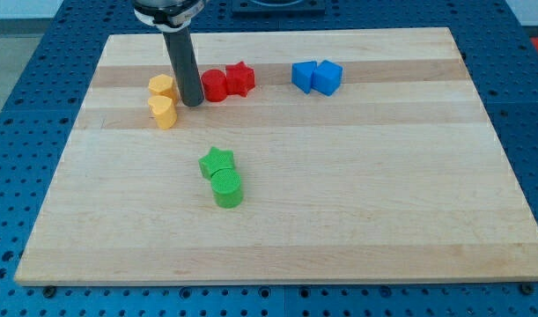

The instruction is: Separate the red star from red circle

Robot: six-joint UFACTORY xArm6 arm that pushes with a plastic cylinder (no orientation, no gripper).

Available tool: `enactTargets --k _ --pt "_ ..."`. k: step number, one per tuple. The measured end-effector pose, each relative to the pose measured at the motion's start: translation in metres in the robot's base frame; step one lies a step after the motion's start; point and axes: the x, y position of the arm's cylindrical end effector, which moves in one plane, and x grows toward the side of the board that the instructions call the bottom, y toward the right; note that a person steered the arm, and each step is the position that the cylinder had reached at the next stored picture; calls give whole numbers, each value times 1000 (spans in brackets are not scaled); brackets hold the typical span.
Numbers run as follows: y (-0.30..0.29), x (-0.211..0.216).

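The red circle [215, 85] and the red star [239, 78] sit touching each other near the view's top, the star on the circle's right. My tip [193, 103] is at the end of the dark rod, right against the circle's left side, between it and the two yellow blocks.
A yellow hexagon-like block [161, 87] and a yellow block [164, 112] stand left of the tip. Two blue blocks [317, 77] touch at the top right. A green star [217, 162] and a green circle [227, 188] touch in the board's middle. The wooden board [383, 194] lies on a blue surface.
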Motion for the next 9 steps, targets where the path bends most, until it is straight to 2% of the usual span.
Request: enactTargets --k 1,3,5,9 --pt "-6 -30" --pt "-5 -141" --pt "25 -154" --pt "29 -139"
